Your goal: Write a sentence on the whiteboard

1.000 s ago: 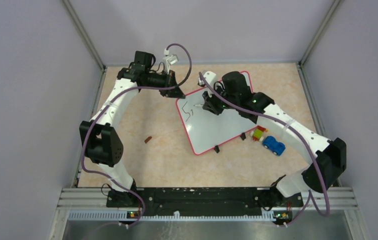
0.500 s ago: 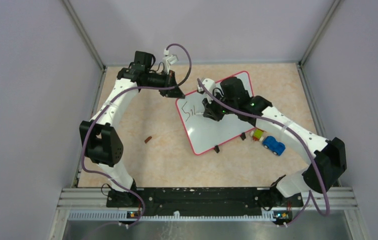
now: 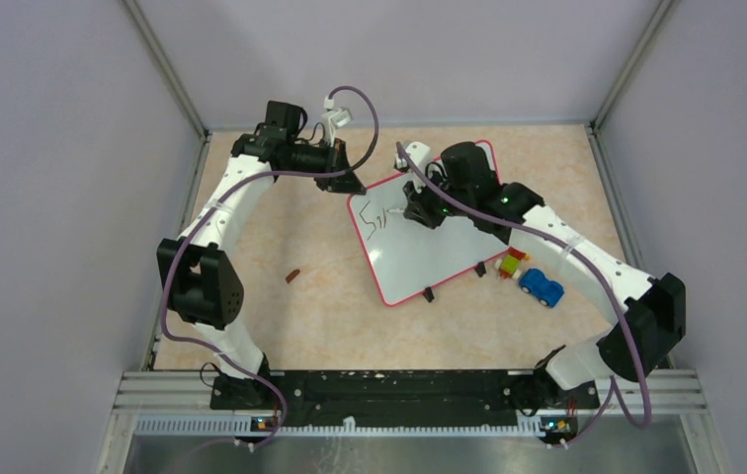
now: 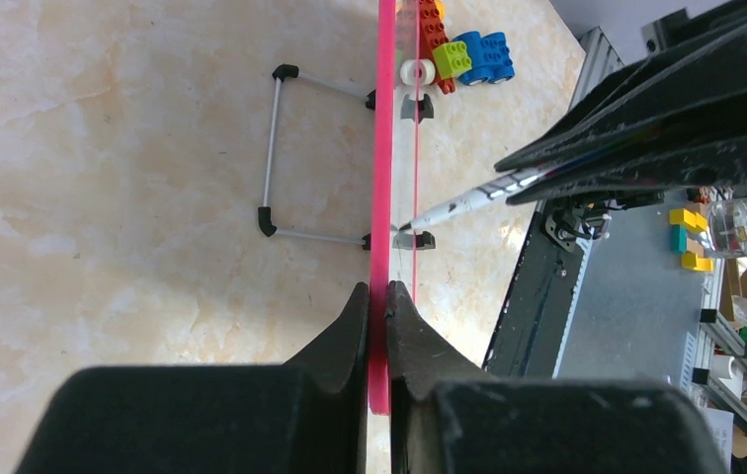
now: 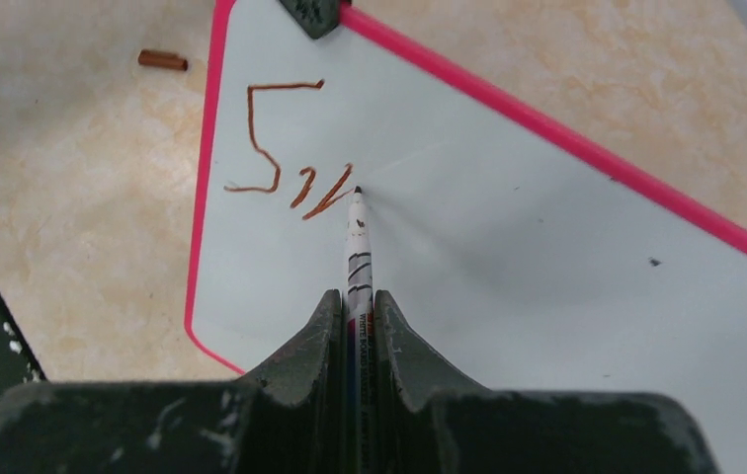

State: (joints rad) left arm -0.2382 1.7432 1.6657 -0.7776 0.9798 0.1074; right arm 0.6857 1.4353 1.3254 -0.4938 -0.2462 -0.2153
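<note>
The whiteboard (image 3: 429,252), white with a red-pink rim, lies tilted mid-table. My left gripper (image 3: 353,184) is shut on its far-left rim, seen edge-on in the left wrist view (image 4: 385,148), the gripper (image 4: 377,292) clamping it. My right gripper (image 3: 417,209) is shut on a white marker (image 5: 359,252), its tip touching the board (image 5: 547,257). Of the sentence (image 5: 286,148) only a brownish-red "S" and two short strokes show, also in the top view (image 3: 379,218). The marker tip shows in the left wrist view (image 4: 449,207).
A brown marker cap (image 3: 293,276) lies left of the board, also in the right wrist view (image 5: 162,61). A blue toy car (image 3: 541,287) and coloured bricks (image 3: 512,263) sit right of the board. The board's wire stand (image 4: 281,148) rests on the table.
My right gripper moved the marker back up and right on the board, adding a second short stroke after the "S". The left arm has held still.
</note>
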